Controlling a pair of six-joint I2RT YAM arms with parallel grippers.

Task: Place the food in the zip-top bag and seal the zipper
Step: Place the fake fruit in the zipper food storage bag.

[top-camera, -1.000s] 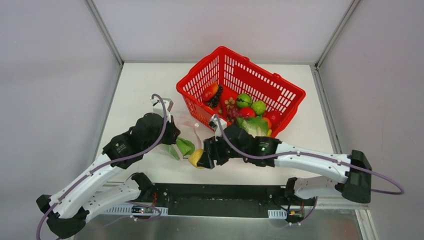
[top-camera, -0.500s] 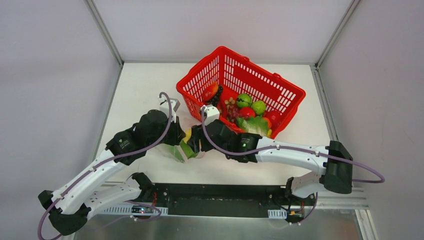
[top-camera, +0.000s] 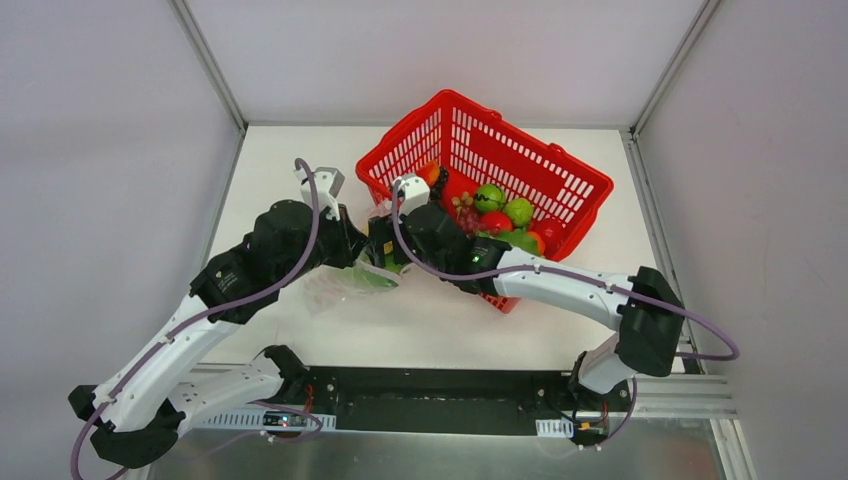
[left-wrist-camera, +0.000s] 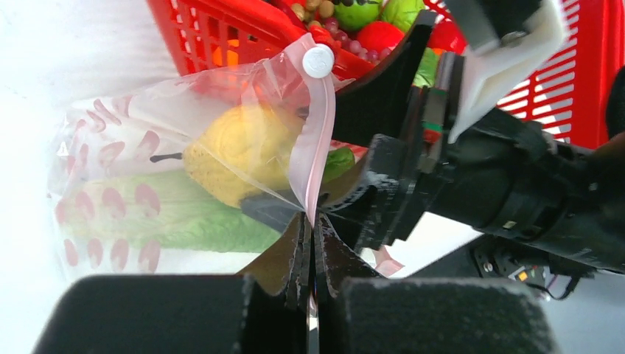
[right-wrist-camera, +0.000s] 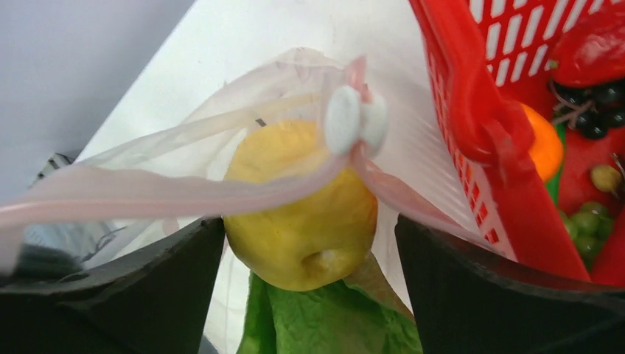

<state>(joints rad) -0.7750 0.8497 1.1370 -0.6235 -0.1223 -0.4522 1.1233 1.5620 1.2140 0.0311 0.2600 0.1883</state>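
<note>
Top external view: the zip-top bag lay on the white table just left of the red basket, its long axis running left to right and its mouth turned toward the basket. In the left wrist view, the left gripper had its fingers pinched tight on the pink zipper, below the white slider, holding the mouth edge up. The right gripper stood with its fingers spread wide at the bag's mouth, the yellow pear between them and a gap showing beside one finger. The pear lay inside the bag near its mouth, stem pointing toward the closed end, on the leafy cabbage, which stretched lengthwise along the bag. Pink spots marked the clear plastic.
</note>
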